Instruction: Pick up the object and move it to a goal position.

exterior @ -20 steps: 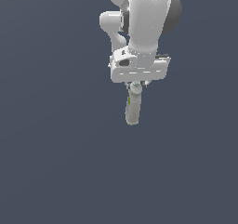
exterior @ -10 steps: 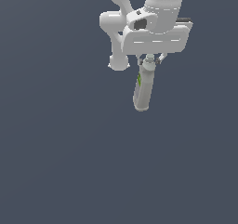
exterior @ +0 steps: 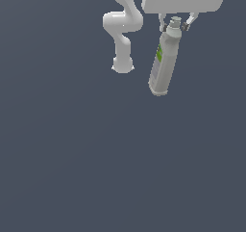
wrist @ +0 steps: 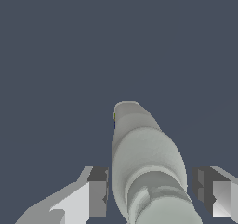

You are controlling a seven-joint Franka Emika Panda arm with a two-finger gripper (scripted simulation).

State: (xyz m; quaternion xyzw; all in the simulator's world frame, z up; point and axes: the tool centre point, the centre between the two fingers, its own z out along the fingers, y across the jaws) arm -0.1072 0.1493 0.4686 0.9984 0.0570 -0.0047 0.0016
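The pale grey-beige bottle (exterior: 164,62) with a light label and a green patch hangs in the air, cap up and slightly tilted, at the upper part of the exterior view's right. My gripper (exterior: 176,26) is shut on its rounded cap from above, with a finger on each side. In the wrist view the bottle (wrist: 144,158) runs away from the camera between my two fingers (wrist: 97,190), and my gripper (wrist: 155,193) sits around its cap end. Most of the hand is cut off by the exterior view's edge.
My white arm's links and base (exterior: 122,29) stand at the exterior view's upper middle, to the left of the bottle. A flat dark grey-blue ground (exterior: 96,168) fills everything else in both views.
My gripper has carried the bottle up and toward the exterior view's right. Both now look larger and closer to the camera, and the hand has partly left the frame.
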